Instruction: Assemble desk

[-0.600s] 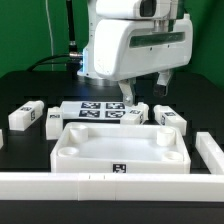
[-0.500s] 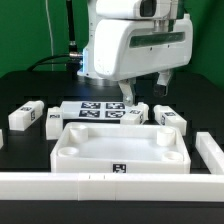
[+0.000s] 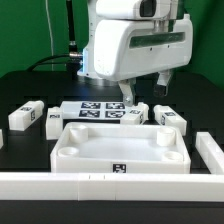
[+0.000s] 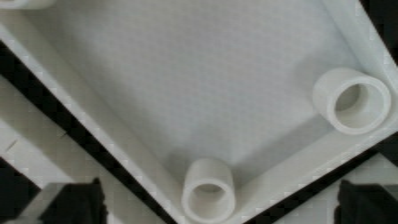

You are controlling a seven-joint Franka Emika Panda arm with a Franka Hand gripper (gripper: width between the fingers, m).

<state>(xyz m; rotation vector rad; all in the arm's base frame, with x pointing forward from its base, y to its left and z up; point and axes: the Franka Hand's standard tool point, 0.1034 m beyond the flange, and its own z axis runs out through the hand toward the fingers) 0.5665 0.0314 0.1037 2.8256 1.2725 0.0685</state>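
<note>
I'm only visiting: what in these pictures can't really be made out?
1. Exterior view: the marker board is partly hidden behind the arm and its end effector.
2. Exterior view: the tag on the front wall of the desk top is too small to read.
3. Exterior view: the white rail runs off the picture's edges.
4. Wrist view: only part of the desk top, with two whole round sockets and part of a third, shows; the edges cut off the rest.

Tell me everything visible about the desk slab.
The slab is a white, plastic-looking rectangular tray with a raised rim, lying flat and open side up on the black table. A small black-and-white tag sits on its front wall. The wrist view shows three round sockets inside, one of them cut off by the picture's edge. Nothing grips it.
</note>
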